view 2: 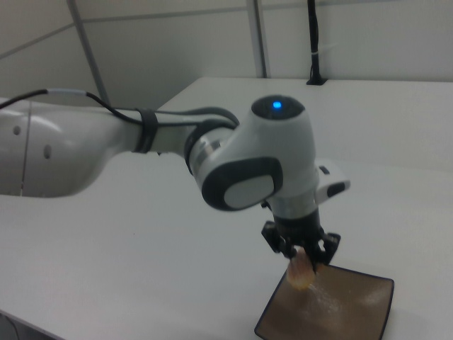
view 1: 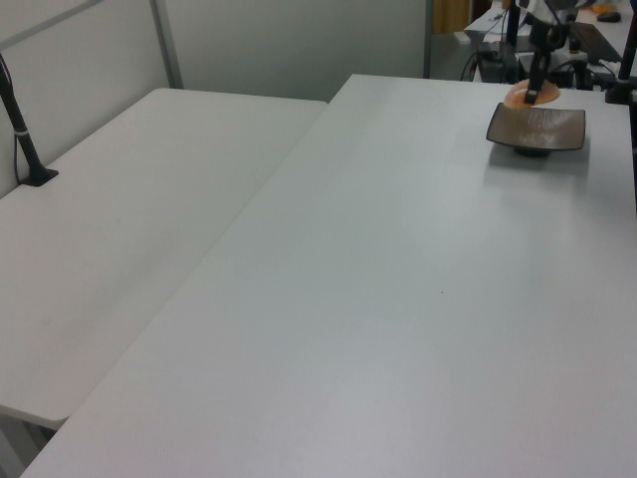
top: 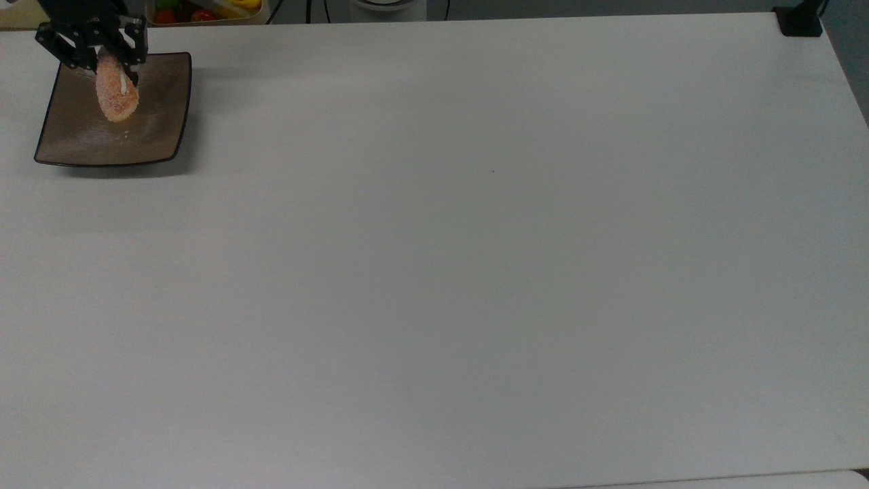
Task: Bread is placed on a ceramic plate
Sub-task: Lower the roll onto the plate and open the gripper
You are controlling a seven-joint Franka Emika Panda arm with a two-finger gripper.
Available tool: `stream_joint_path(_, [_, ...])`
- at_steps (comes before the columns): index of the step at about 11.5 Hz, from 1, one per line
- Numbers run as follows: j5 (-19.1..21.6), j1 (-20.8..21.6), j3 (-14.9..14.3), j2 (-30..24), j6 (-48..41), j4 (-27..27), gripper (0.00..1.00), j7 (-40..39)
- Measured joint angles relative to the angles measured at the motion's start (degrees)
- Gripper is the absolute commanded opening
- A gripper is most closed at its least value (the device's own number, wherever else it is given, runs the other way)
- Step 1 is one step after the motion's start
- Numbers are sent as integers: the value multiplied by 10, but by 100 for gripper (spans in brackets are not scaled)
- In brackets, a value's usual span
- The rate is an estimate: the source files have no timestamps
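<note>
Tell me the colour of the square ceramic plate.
Glossy brown with a thin dark rim; the square ceramic plate shows best in the top view.

My tool [top: 102, 58] grips an orange-tan sugared bread [top: 117, 95] roughly level above a glossy square brown ceramic plate [top: 153, 129], toward its 11 o'clock corner.

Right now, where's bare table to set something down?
Nearly the whole white table is bare, everything to the top view's right of the ceramic plate. Crowded only at that far corner, where the gripper holds the bread over the plate.
</note>
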Motion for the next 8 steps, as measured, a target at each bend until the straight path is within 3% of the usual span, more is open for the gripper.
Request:
stream_joint_path(2, [-1, 0, -6, 23, 46, -20, 37, -3])
stream_joint_path(4, [-1, -5, -7, 48, 65, -24, 49, -4])
stream_joint_path(5, [-1, -6, -7, 58, 72, -25, 63, -6])
stream_joint_path(6, [-2, -6, -7, 67, 82, -28, 71, -8])
stream_joint_path(8, [-2, -6, -7, 78, 88, -29, 100, -9])
